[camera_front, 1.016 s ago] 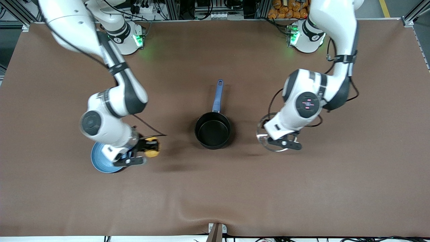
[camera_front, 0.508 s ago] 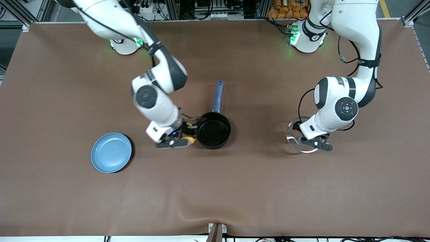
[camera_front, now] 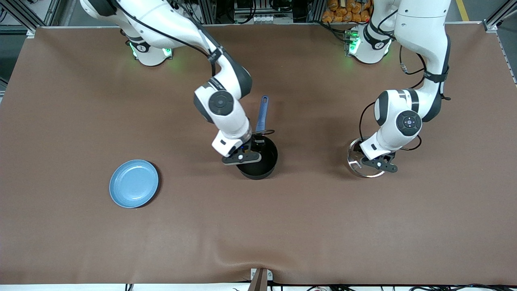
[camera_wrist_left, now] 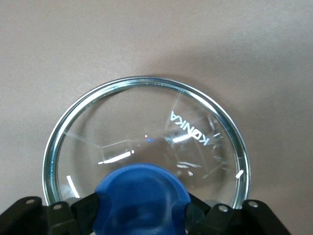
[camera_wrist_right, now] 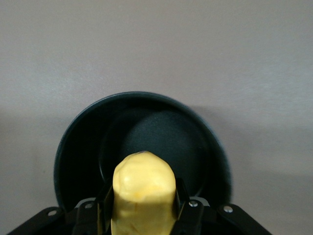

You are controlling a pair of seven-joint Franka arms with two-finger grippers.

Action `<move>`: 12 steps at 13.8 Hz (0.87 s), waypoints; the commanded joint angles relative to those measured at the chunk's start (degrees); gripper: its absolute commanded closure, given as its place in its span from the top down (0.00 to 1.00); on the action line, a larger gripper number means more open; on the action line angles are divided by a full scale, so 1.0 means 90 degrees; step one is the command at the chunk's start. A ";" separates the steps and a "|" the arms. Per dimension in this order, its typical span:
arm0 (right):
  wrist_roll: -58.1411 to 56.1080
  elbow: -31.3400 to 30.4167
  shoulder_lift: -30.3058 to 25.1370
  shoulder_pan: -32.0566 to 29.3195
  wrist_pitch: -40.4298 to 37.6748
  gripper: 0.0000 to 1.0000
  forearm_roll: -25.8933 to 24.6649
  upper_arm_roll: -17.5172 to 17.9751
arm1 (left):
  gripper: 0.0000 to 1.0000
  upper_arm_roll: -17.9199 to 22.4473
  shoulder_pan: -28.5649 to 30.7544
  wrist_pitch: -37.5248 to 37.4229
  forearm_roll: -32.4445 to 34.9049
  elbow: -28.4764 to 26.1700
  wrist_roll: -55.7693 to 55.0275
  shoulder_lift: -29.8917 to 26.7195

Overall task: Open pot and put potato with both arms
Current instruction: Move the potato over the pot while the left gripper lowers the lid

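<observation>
The black pot (camera_front: 262, 163) with its blue handle (camera_front: 263, 113) stands open at the table's middle. My right gripper (camera_front: 247, 151) is over the pot's rim, shut on the yellow potato (camera_wrist_right: 143, 193); the potato hangs above the pot's black inside (camera_wrist_right: 161, 137). In the front view the potato is hidden under the gripper. My left gripper (camera_front: 373, 161) is shut on the blue knob (camera_wrist_left: 142, 200) of the clear glass lid (camera_wrist_left: 146, 142). It holds the lid (camera_front: 357, 161) low over the table, toward the left arm's end, apart from the pot.
A flat light-blue plate (camera_front: 133, 188) lies on the brown table toward the right arm's end, nearer the front camera than the pot. The table's cloth bulges slightly at its front edge (camera_front: 258, 258).
My right gripper has carried the potato from beside the plate across to over the pot. My left gripper has moved the lid farther from the pot, toward the left arm's end.
</observation>
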 commanded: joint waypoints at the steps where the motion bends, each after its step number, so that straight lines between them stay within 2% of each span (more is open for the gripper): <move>1: 0.0395 0.0577 0.0580 0.0211 0.0072 0.00 -0.0310 -0.0082 | 0.67 0.0044 -0.0052 0.0223 -0.0054 -0.0076 0.0061 0.0021; 2: 0.0444 0.0578 0.0679 0.0260 0.0218 0.00 -0.0330 -0.0082 | 1.00 0.0044 -0.0052 0.0223 -0.0083 -0.0066 0.0061 0.0021; 7: 0.0630 0.0627 0.1021 0.0348 0.0619 0.00 -0.0350 -0.0160 | 1.00 0.0054 -0.0082 0.0116 -0.0084 0.0109 -0.0095 -0.0231; 8: 0.0678 0.0627 0.1079 0.0377 0.0707 0.00 -0.0350 -0.0160 | 1.00 0.0083 -0.0072 -0.0281 -0.0084 0.0265 -0.0095 -0.0417; 12: 0.0845 0.0636 0.1148 0.0407 0.0718 0.00 -0.0350 -0.0170 | 1.00 0.0171 0.0025 -0.2964 0.0014 0.1805 -0.0602 -0.0916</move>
